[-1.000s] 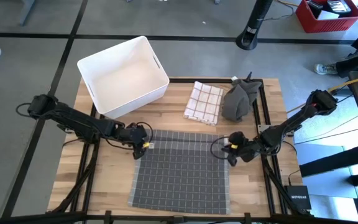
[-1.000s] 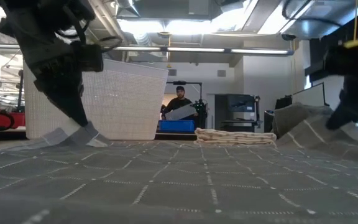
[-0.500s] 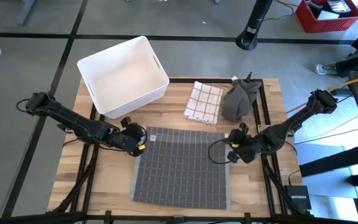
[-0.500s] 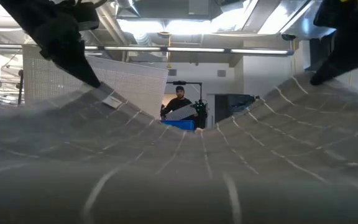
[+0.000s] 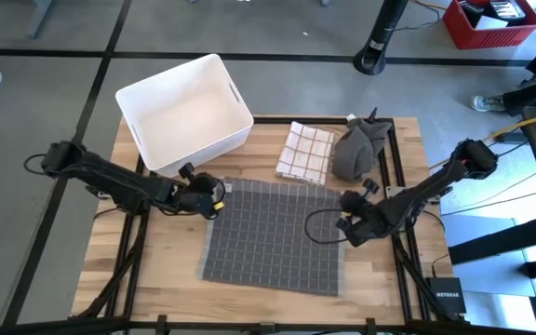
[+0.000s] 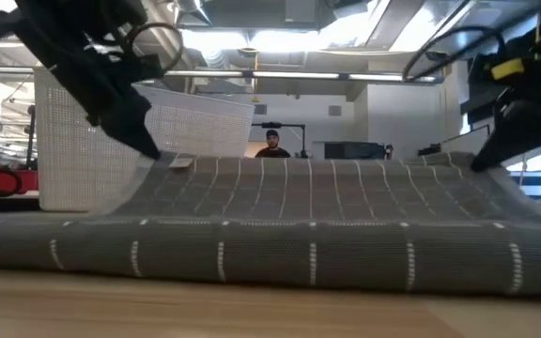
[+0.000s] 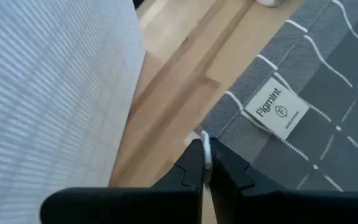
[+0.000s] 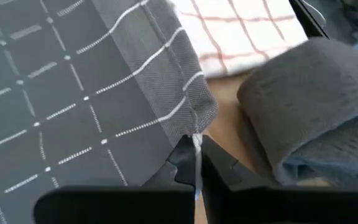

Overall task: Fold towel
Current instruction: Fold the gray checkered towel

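A dark grey towel (image 5: 273, 237) with a white grid lies on the wooden table (image 5: 156, 270). Its far edge is raised and its near edge rests on the wood. My left gripper (image 5: 217, 198) is shut on the towel's far left corner, beside a white "Figmint" label (image 7: 277, 111). My right gripper (image 5: 345, 221) is shut on the far right corner. In the low view the left gripper (image 6: 146, 148) and the right gripper (image 6: 482, 161) hold the far edge up between them. My left gripper pinches the towel's far left corner (image 7: 219, 130) between its two fingers, at the hem. The fingers slant down from the table's left. The corner is lifted clear, and the towel slopes down to its near edge (image 6: 270, 263) on the table. My right gripper pinches the far right corner (image 8: 197, 127) between its two fingers, at the hem. The fingers slant down from the table's right. The corner is raised off the table, and the cloth runs almost straight across to the other gripper.
A white basket (image 5: 184, 112) stands at the far left, close behind the left gripper. A folded red-checked white cloth (image 5: 305, 154) and a crumpled dark grey cloth (image 5: 356, 149) lie at the far right. A person (image 6: 272, 141) stands in the room beyond.
Both grippers have risen with the towel's far corners and tipped. The far edge, with only its middle on the table a second ago, first sagged between them and now runs nearly straight. The near edge has slid along the table toward the far edge.
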